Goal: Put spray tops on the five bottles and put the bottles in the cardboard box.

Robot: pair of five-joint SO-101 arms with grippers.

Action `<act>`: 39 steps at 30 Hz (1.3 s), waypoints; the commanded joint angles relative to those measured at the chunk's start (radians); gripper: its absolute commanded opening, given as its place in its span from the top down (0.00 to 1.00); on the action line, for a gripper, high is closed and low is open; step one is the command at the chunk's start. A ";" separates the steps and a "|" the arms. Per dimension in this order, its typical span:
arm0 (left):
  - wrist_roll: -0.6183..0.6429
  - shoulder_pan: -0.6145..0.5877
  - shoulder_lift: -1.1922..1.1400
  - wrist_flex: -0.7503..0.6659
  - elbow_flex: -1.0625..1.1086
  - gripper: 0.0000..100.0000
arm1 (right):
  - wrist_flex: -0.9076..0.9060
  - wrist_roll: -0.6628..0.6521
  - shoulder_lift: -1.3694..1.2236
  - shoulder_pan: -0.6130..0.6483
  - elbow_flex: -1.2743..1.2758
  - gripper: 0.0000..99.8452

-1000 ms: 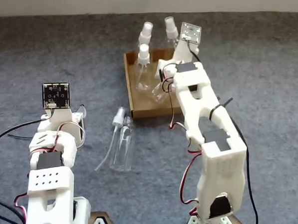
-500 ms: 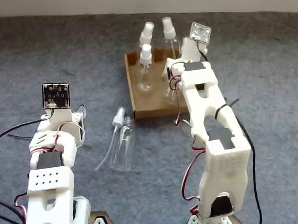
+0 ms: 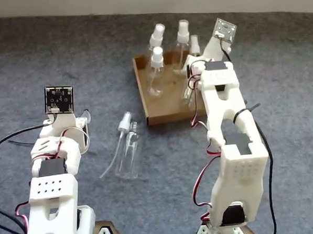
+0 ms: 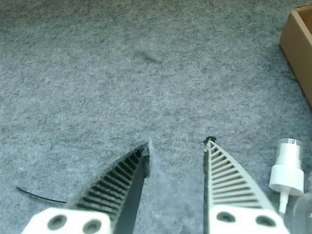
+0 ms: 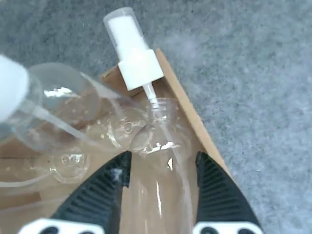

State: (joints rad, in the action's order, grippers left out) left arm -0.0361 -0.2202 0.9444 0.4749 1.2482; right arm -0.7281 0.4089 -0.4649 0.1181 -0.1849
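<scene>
A cardboard box (image 3: 145,99) lies at the back middle of the carpet. Three clear bottles with white spray tops stand in it (image 3: 155,70), (image 3: 157,37), (image 3: 182,37). My right gripper (image 5: 162,158) is shut on a fourth clear bottle (image 5: 163,146) with its spray top (image 5: 134,48) on, held tilted at the box's right side. One bare bottle (image 3: 129,152) lies on the carpet, a loose spray top (image 3: 124,123) beside it. My left gripper (image 4: 177,145) stands open over bare carpet, left of that spray top (image 4: 287,168).
Grey carpet (image 3: 64,53) covers the table. A corner of the box (image 4: 300,44) shows in the left wrist view. A thin black wire (image 4: 39,195) lies near the left gripper. A pale wall runs along the back.
The right arm has swung to the right and farther back with its bottle. The box and the bottles standing in it have slid right with it. The left arm has kept still.
</scene>
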 commanded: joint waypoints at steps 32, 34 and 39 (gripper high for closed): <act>0.011 0.019 0.002 -0.020 -0.005 0.83 | -0.392 -0.002 0.087 0.012 -0.260 0.91; 0.011 0.019 0.002 -0.020 -0.005 0.83 | -0.432 -0.002 0.105 0.024 -0.262 0.91; 0.011 0.019 0.002 -0.020 -0.005 0.83 | -0.450 -0.002 0.120 0.070 -0.260 0.91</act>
State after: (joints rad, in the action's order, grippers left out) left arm -0.0361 -0.2202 0.9444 0.4749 1.2482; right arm -1.1653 0.4074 -0.4173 0.1550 -0.3859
